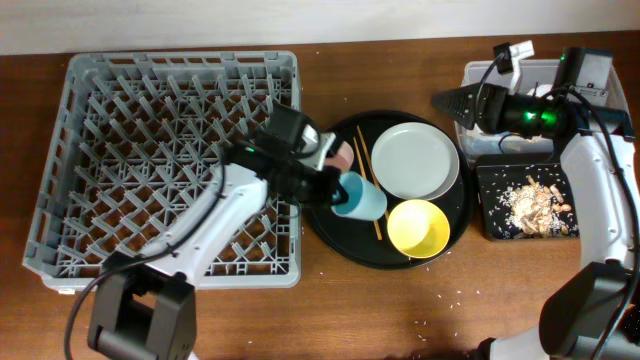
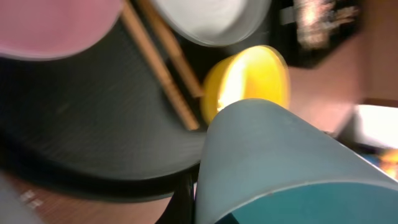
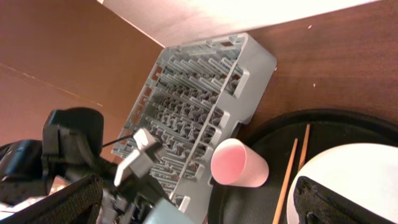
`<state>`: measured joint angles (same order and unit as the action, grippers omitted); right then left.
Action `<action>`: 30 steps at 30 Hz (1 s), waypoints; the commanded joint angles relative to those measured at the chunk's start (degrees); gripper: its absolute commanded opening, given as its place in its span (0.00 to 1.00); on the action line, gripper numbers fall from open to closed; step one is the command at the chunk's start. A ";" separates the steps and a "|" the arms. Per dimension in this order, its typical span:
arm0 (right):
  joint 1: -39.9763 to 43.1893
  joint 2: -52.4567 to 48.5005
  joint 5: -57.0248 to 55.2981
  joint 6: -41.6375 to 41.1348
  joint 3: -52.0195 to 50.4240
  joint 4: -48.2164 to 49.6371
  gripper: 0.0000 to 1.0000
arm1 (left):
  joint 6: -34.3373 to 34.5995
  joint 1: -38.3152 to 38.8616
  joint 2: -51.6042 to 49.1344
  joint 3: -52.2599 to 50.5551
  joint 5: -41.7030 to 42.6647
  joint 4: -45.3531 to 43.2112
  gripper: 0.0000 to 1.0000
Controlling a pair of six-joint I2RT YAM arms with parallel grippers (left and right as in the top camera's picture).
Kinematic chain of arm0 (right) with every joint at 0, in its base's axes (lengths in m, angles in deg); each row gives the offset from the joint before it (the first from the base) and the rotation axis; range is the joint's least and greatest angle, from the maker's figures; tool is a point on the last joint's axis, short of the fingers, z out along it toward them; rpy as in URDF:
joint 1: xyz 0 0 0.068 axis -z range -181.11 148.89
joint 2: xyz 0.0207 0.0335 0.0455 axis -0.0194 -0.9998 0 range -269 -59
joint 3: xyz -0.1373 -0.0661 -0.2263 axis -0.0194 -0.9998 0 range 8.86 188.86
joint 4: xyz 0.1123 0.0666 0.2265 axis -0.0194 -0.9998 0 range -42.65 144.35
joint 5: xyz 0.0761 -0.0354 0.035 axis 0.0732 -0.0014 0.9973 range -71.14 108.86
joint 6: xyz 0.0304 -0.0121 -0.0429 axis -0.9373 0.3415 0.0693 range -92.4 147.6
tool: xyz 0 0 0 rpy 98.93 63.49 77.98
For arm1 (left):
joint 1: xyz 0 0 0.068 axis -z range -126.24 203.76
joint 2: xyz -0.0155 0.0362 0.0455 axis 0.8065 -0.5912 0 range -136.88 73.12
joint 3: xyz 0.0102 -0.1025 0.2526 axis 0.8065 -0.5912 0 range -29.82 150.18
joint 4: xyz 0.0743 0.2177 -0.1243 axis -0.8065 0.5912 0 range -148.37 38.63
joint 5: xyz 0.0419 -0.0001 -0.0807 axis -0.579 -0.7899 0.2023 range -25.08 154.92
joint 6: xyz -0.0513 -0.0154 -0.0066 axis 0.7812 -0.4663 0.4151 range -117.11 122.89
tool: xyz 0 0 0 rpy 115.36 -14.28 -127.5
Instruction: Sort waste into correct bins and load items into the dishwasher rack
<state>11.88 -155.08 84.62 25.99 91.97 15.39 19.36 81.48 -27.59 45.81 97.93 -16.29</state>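
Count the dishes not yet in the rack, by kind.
white plate: 1
yellow bowl: 1
cups: 2, the pink cup and the light-blue cup
chopsticks: 2
Total: 6

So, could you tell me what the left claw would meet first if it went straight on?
Probably the yellow bowl, which lies just beyond the light-blue cup that the left claw holds; depth is unclear.

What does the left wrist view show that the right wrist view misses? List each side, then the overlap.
Left wrist only: the yellow bowl, plus the blue cup up close. Right wrist only: the rack. Both: pink cup, chopsticks, plate and round tray.
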 commanded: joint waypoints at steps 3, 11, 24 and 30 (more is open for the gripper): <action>-3.98 0.35 -2.27 -0.39 1.14 -0.46 0.99 | -0.28 6.23 0.42 0.55 -28.02 5.31 0.01; -5.49 0.35 -10.01 -0.39 1.14 -4.94 1.00 | -0.26 13.86 -4.13 0.55 -38.84 3.82 0.20; -10.80 0.37 -29.57 -0.85 1.09 -21.00 0.89 | -0.28 -2.56 -2.32 41.11 -30.23 36.37 0.60; -31.04 -1.55 -58.47 -17.92 -0.57 -24.09 0.79 | -0.26 -12.87 -3.45 43.17 -30.42 37.18 0.60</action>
<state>-13.30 -155.21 41.62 17.44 92.47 -8.74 19.14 70.71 -29.60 88.81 67.29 20.91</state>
